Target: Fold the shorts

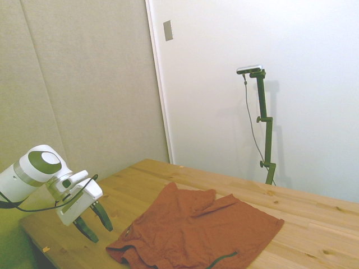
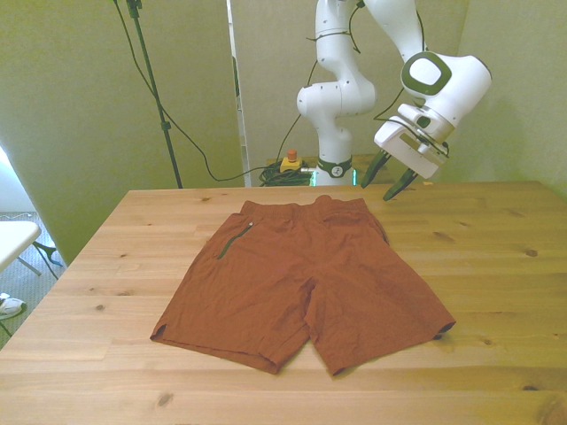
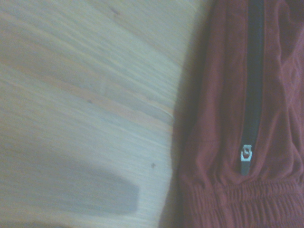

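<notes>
In the side view the rust-orange, wrinkled soft cloth shorts [image 1: 196, 232] lie spread flat on the pale wooden plank table [image 1: 314, 218], and the white arm's two-finger gripper [image 1: 94, 219] hangs just above the table near the waistband end, its dark fingers spread apart and holding nothing; the lower edge of the garment is cut off by the frame, so the near hem cannot be judged here. In the front view the shorts lie in the middle of the table, waistband toward the far edge and both legs fanned toward the near edge, with the gripper raised above the table past the waistband corner on the front view's right, apart from the cloth. I judge the fabric light, limp and likely to sag or drag when lifted, so a pinch at a hem corner or a waistband corner, where layers are thicker, looks the surest hold. In the wrist view a dark zip with a small silver pull [image 3: 245, 154] runs down the cloth beside the gathered elastic waistband [image 3: 237, 202]; the picture is soft, and a dim shadow on the wood hides fine detail.
</notes>
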Controlling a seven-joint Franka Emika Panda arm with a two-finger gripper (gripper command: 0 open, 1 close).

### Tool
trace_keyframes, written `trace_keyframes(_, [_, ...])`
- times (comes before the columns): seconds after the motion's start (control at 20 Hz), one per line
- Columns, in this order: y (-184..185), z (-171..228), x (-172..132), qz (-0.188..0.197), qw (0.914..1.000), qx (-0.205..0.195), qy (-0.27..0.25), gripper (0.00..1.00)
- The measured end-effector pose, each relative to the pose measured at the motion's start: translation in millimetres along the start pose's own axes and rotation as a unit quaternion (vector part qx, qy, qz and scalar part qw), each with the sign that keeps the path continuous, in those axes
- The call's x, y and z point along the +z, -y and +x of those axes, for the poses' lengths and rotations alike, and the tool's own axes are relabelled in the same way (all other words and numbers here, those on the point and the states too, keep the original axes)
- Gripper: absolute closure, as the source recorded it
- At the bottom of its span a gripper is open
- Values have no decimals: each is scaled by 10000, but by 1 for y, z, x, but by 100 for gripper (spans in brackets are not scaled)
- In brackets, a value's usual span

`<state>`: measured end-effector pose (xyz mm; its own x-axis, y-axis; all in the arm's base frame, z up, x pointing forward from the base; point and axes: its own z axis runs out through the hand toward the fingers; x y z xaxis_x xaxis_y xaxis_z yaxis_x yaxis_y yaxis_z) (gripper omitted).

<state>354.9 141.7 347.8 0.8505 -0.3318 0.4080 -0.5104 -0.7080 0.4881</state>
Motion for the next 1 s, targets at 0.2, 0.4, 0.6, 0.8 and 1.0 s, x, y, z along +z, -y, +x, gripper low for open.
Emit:
trace_keyframes(0.2, [-4,2,17,-164,9998,-36,-60,0])
trace_keyframes(0.4, [-4,8,32,-186,9998,-76,-21,0])
trace_keyframes(0.6, [-7,13,38,-234,9997,-10,-24,100])
trace_keyframes(0.8, [-10,22,44,-251,9996,107,36,100])
trace_keyframes(1.0, [-13,28,50,-209,9996,182,86,100])
